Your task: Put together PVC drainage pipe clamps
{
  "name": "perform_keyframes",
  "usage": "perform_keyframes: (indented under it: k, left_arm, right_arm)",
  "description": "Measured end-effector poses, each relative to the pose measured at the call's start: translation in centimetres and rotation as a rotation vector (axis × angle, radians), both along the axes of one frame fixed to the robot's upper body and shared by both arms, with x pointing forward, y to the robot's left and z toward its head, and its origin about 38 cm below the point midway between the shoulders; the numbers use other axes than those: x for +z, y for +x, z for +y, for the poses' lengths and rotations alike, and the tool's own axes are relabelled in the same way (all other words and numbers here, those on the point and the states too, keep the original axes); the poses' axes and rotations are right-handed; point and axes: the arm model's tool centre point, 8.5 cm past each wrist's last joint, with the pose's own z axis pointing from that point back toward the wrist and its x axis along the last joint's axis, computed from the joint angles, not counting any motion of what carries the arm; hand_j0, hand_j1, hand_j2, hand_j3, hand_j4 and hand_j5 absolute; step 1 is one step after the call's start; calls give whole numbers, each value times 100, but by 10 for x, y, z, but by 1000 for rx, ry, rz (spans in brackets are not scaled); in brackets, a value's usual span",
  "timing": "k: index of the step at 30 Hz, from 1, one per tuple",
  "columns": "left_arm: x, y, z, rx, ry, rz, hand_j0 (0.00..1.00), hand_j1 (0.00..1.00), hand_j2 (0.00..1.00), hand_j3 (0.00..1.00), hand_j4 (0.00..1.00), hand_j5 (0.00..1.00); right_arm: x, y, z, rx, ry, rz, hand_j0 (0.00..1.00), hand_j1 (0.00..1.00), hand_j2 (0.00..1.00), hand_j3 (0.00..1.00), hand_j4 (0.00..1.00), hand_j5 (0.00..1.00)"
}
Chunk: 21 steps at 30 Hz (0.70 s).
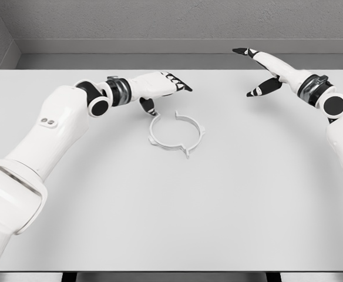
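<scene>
Your clamp ring (176,131) lies flat mid-bench (171,223), just below your left hand (160,88), whose fingers are loosely extended and empty. Your right hand (264,70) hovers well apart, splayed. Expect light, stiff, slick plastic; pinch the band, not the thin tabs.

White pipe clamp (176,131) lying flat on the desk (171,223); left hand (160,87) open just beside it, right hand (265,70) open, well apart.

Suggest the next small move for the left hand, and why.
Probably lower the left hand onto the pipe clamp just below it. Its fingers look open and hold nothing, the clamp lies loose on the table, and the right hand is far off to the side.
</scene>
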Motion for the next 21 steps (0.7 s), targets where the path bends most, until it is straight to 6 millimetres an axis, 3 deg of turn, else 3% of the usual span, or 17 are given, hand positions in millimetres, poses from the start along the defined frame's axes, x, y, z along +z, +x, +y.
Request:
perform_keyframes:
  k: [21]
  left_arm:
    - [7,-6,-21,-53,-13,-20,100,100,100,100,100,100]
  right_arm:
    - [3,0,-3,-2,-1,-5,100,100,100,100,100,100]
